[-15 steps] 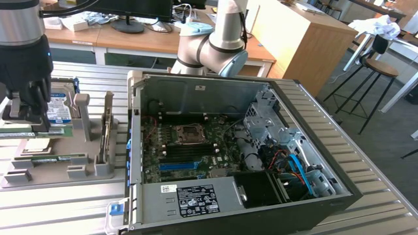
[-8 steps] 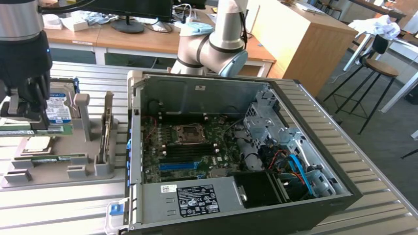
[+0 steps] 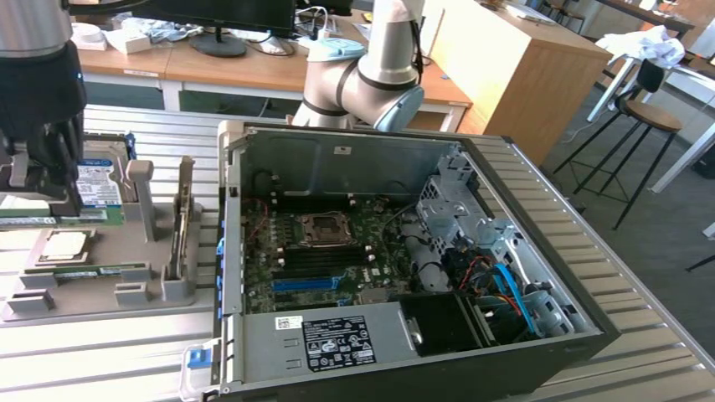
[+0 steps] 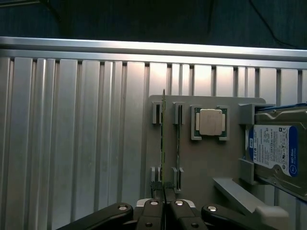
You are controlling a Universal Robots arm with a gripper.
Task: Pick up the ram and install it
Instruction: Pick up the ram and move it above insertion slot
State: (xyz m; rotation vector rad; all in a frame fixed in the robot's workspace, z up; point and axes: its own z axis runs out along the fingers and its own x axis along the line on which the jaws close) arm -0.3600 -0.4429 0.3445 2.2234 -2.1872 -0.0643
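**Ram clamped in the claw above the parts holder**

The ram (image 3: 28,220) (image 4: 163,139) is held edge-up in the claw (image 3: 33,205) (image 4: 165,201). The two fingers (image 4: 154,208) are drawn together on the stick's flat faces. In the exterior view the green board is seen at the claw's tips, over the end of the grey holder (image 3: 112,243) (image 4: 201,163) at that view's left. No writing on the ram can be read.

A second memory stick (image 3: 90,270) (image 4: 178,143) is seated in the holder's slots, just beside the held one. Next to it the square silver processor (image 3: 64,244) (image 4: 211,122) is laid flat in its recess. Beyond that a hard drive (image 3: 100,180) (image 4: 276,153) is laid face up. A white and blue label is carried on the drive, but its print is too small to be made out with certainty. An expansion card (image 3: 184,209) is stood upright near the holder's other end.

The holder is set on a slatted aluminium desk (image 3: 112,352) (image 4: 72,143). The open computer case (image 3: 335,163) is laid on its side just beside the holder, toward the exterior view's right. Inside it the motherboard (image 3: 268,276) is exposed. At the near edge a black rating label (image 3: 338,343) with white certification marks is fixed to the power supply; its text cannot be read.
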